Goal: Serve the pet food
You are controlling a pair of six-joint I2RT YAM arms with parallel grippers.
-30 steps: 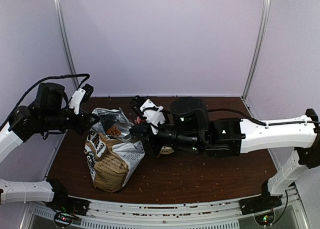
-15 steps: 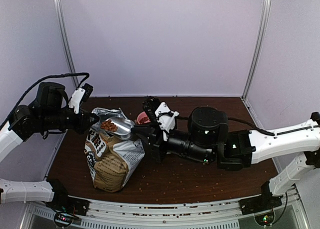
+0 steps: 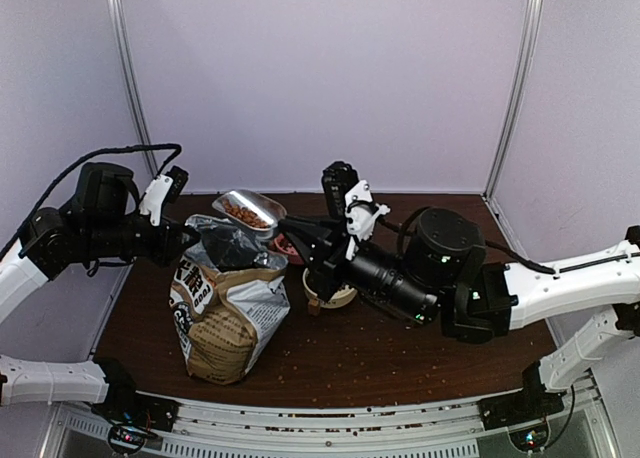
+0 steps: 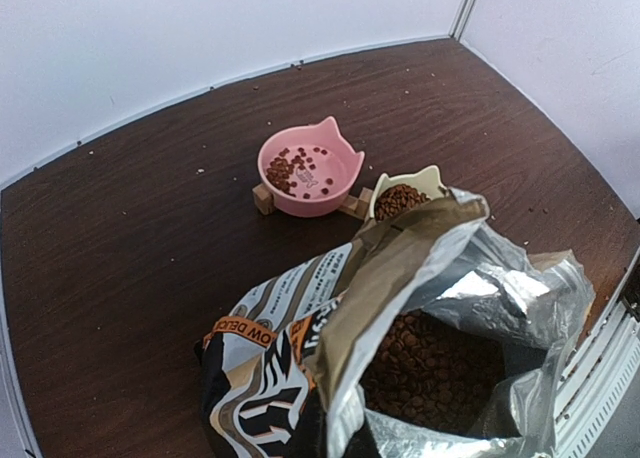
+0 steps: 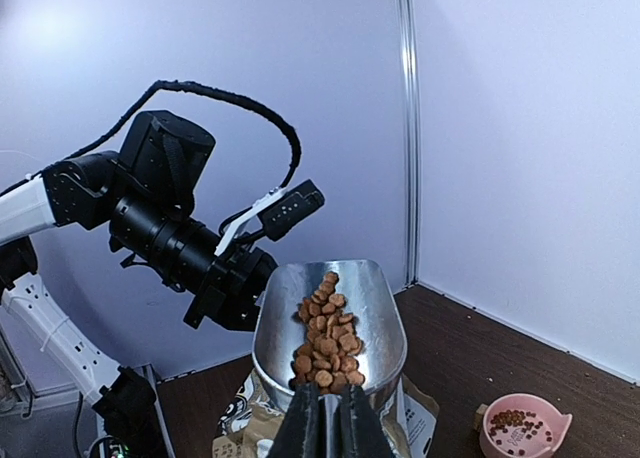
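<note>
**While One Gripper Pinched the Bag, the Other Held a Scoop of Food**

While the left gripper (image 3: 187, 240) was shut tight on the top edge of the bag (image 3: 225, 313), the right gripper (image 5: 327, 433) was clamped on the handle of the scoop (image 5: 285, 323).

Counting it all up, there were two grippers, one bag, one scoop and two bowls. Both bowls had little cat ears and sat side by side on the brown table (image 4: 120, 268), behind the bag.

One line of pet food (image 5: 325, 338) lay down the middle of the silver scoop, and the scoop was up in the air above the bag's open mouth. More brown pet food filled the bottom of the shiny bag. A few bits were spread inside the pink bowl (image 4: 305, 207). Next to it, the cream bowl (image 4: 432, 174) had a small heap, but the bag's flap hid part of it. Many loose bits were dotted over the table in front of the bag.
</note>
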